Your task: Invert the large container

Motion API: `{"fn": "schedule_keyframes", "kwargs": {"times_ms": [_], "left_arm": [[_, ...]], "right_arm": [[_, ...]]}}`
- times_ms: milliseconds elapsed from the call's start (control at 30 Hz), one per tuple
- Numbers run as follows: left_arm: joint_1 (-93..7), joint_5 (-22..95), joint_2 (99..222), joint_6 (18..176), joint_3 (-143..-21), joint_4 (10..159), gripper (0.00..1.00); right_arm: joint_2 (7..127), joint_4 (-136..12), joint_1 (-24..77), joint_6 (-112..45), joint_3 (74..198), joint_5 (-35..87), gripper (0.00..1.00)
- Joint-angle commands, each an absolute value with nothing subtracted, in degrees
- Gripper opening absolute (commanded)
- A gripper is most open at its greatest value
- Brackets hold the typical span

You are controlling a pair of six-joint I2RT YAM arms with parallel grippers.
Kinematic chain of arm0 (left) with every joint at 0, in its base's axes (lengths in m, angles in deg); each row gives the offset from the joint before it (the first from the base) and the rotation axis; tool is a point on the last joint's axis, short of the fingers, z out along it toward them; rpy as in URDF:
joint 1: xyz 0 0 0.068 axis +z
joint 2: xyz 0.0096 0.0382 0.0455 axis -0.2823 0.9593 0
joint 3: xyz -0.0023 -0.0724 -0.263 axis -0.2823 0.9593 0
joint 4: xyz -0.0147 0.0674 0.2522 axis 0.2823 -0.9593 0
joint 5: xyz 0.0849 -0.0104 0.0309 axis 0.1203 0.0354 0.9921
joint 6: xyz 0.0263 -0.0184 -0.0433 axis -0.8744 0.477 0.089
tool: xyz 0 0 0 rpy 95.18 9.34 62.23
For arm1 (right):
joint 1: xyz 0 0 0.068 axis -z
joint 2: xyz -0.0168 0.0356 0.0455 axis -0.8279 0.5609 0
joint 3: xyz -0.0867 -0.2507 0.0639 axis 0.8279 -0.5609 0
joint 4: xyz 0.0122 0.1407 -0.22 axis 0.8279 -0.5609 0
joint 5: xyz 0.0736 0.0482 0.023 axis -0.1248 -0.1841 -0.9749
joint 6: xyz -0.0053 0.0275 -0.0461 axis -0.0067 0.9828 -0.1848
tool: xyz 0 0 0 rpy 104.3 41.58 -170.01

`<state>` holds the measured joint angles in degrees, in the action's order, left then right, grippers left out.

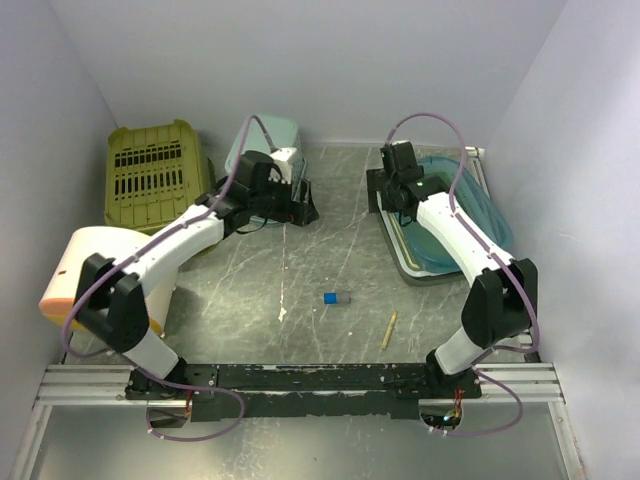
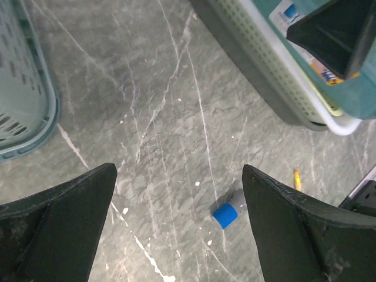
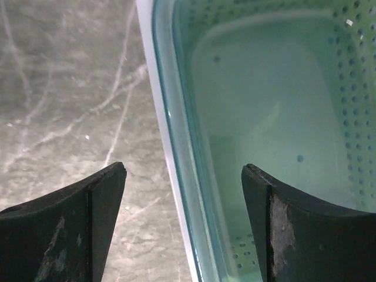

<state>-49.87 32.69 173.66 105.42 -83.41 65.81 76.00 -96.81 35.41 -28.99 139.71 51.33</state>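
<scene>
The large teal see-through container [image 1: 462, 215] stands upright at the right, nested in a white perforated basket [image 1: 400, 250]. My right gripper [image 1: 390, 195] is open and hangs over its left rim. In the right wrist view the rim [image 3: 176, 147] runs between the jaws, with the left finger over the table and the right finger over the container's inside [image 3: 270, 106]; my right gripper [image 3: 183, 169] holds nothing. My left gripper [image 1: 303, 207] is open and empty over the table's middle back; in the left wrist view my left gripper [image 2: 179, 170] has the small blue-capped cylinder between its jaws, well below them on the table.
A pale teal basket [image 1: 262, 140] and a yellow-green crate [image 1: 155, 175] stand at the back left. A white and orange object [image 1: 85, 265] lies at the left. A small blue-capped cylinder [image 1: 335, 298] and a yellow pencil [image 1: 389, 330] lie on the table's middle.
</scene>
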Motion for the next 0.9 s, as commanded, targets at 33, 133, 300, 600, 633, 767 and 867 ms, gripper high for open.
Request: {"fn": "schedule_keyframes", "kwargs": {"times_ms": [33,133,300,600,633,767,867], "left_arm": [[-50.68,32.21,182.61,101.99,-90.30,68.32,1.00],[-50.68,33.41,187.67,100.55,-94.81,67.11,1.00],[-50.55,37.21,193.66,98.80,-101.23,64.56,1.00],[-46.15,37.68,200.85,97.64,-109.57,61.30,1.00],[-46.09,38.03,201.24,97.18,-110.02,60.90,1.00],[-45.69,39.17,202.02,96.29,-110.50,60.36,1.00],[-45.05,39.43,202.43,96.49,-111.04,60.23,1.00]], "right_arm": [[76.42,-99.12,37.31,-29.71,138.49,50.79,0.73],[75.99,-98.09,37.69,-29.42,137.63,49.39,0.61],[75.77,-97.25,38.19,-28.99,136.10,48.46,0.52],[74.32,-96.91,38.90,-28.69,135.47,49.29,0.25],[73.87,-96.96,38.91,-28.66,135.68,49.61,0.20],[71.96,-98.26,38.87,-28.38,137.24,50.32,0.02],[70.13,-99.08,38.92,-28.16,138.57,51.16,0.00]]}}
